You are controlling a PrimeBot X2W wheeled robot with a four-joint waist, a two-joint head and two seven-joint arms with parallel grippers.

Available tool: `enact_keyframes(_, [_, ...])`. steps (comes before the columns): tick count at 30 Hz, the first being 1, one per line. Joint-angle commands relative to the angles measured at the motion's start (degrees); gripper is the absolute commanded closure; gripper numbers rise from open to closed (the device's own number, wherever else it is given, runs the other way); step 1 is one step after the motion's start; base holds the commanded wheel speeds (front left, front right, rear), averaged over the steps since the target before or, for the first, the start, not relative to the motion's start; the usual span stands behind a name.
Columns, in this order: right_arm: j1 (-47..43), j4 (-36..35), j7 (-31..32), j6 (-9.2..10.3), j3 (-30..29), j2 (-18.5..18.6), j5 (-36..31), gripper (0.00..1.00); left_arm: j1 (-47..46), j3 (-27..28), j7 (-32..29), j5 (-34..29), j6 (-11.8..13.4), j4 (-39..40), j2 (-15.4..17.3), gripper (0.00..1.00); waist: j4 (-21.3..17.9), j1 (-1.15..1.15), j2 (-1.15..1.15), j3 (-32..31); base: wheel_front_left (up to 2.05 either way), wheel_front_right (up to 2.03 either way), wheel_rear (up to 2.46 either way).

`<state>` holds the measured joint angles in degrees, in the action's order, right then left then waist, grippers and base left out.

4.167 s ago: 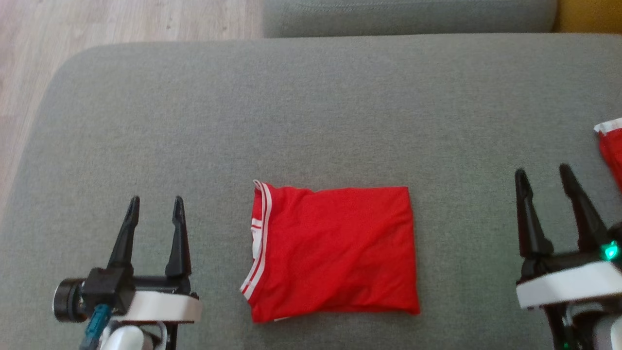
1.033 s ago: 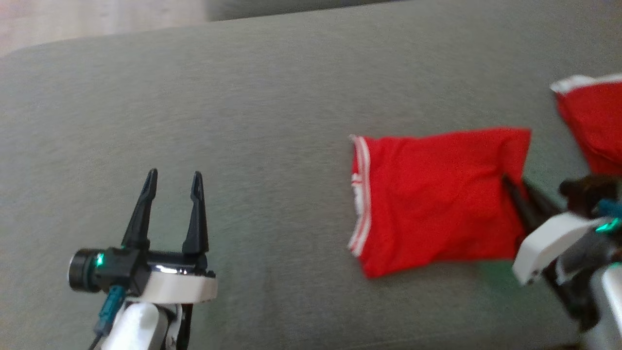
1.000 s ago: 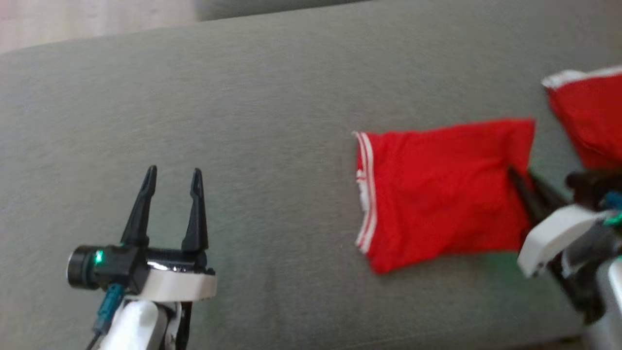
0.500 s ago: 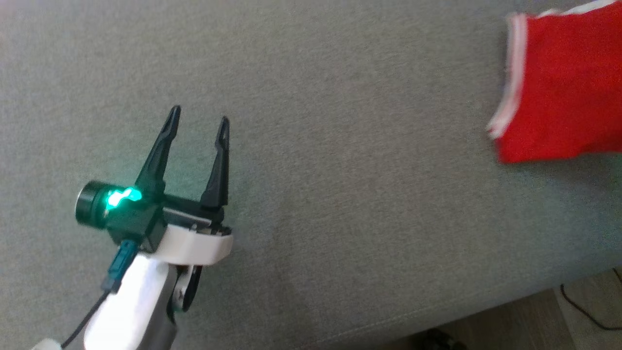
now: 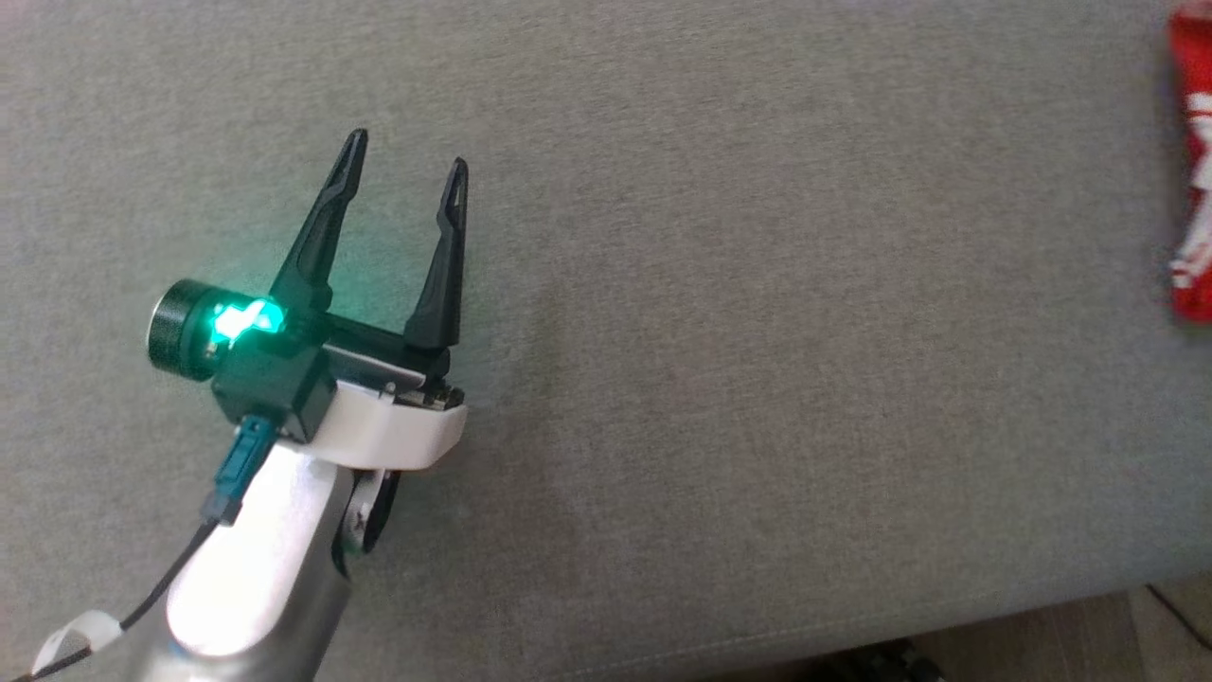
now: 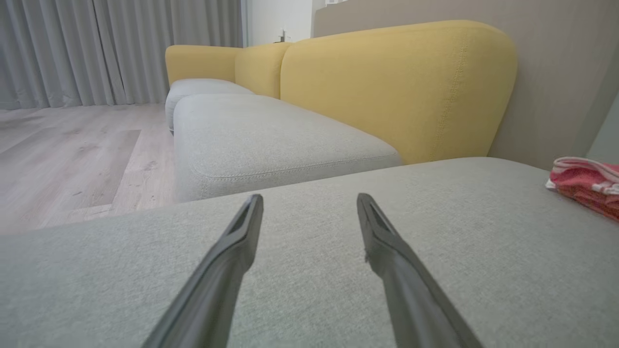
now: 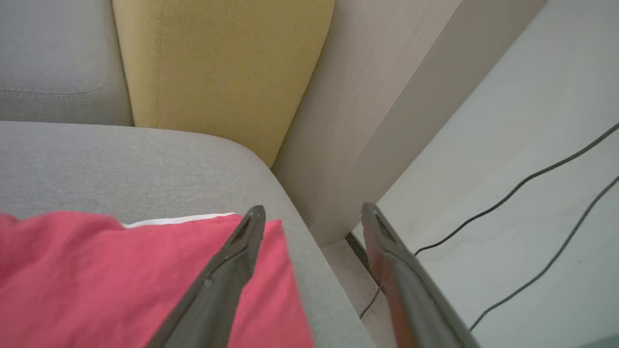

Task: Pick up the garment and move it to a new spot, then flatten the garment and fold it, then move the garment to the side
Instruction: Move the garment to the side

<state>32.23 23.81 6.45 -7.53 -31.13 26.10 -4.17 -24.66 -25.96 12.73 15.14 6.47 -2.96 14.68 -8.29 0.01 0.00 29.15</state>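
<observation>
Two end effectors: fingers wide apart, both empty.
Left end effector (image 5: 407,152): over the bare grey sofa seat (image 5: 757,379).
Right end effector (image 7: 313,208): above the red garment (image 7: 121,275), at the seat's corner.

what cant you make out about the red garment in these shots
- Head view: red garment cut by the right edge, blurred; fold state unclear.
- Left wrist view: cut off by the right edge too.
- Right wrist view: runs off left and bottom edges; right gripper overlaps part.
- One garment or two: cannot tell.
</observation>
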Motion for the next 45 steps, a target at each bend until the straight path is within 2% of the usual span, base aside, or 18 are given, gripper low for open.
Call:
enact_keyframes(1, [-0.9,-1.8,-1.7,0.04,-0.4,0.8,-0.7,0.0,-1.4,1.7,0.5,-0.1,-0.3,1.4,0.6,0.0,0.6,-0.01,0.0,0.1,0.0,0.0,0.0])
enact_keyframes(7, [-6.4,-6.1,-7.5,0.04,2.0,-4.7,1.2,0.0,0.3,2.4,1.3,0.7,0.2,-0.6,0.5,0.0,1.2,-0.01,0.0,-2.9,0.0,0.0,0.0])
enact_keyframes(12, [-13.0,-14.6,-8.6,0.04,9.7,-12.0,2.7,0.0,4.0,3.8,1.7,2.1,1.3,-2.0,0.6,0.0,1.2,-0.01,0.0,-7.3,0.0,0.0,0.0])
enact_keyframes(18, [-20.3,-23.0,-8.0,0.04,19.4,-18.5,5.2,0.0,8.3,5.5,2.0,3.7,2.5,-3.0,0.8,0.0,3.0,-0.01,0.0,-12.1,0.0,0.0,0.0])
enact_keyframes(21, [-23.0,-24.4,-8.7,0.04,23.7,-19.5,7.4,0.0,9.8,6.3,2.0,4.2,3.0,-3.4,1.0,0.0,4.5,-0.01,0.0,-14.2,0.0,0.0,0.0])
enact_keyframes(28, [-26.8,-27.0,-8.9,0.04,29.0,-21.4,9.2,0.0,12.5,7.1,2.1,5.3,3.5,-4.3,1.3,0.0,7.6,-0.01,0.0,-18.6,0.0,0.0,0.0])
enact_keyframes(33, [-31.2,-29.5,-8.0,0.04,29.6,-22.6,10.1,0.0,15.4,7.2,1.5,5.9,3.7,-4.6,2.2,0.0,8.6,-0.01,0.0,-22.0,0.0,0.0,0.0])
enact_keyframes(45, [-39.7,-33.7,-4.6,0.04,30.8,-23.2,12.4,0.0,23.4,7.8,-0.3,7.7,6.2,-3.5,3.1,0.0,7.3,-0.01,0.0,-26.9,0.0,0.0,0.0])
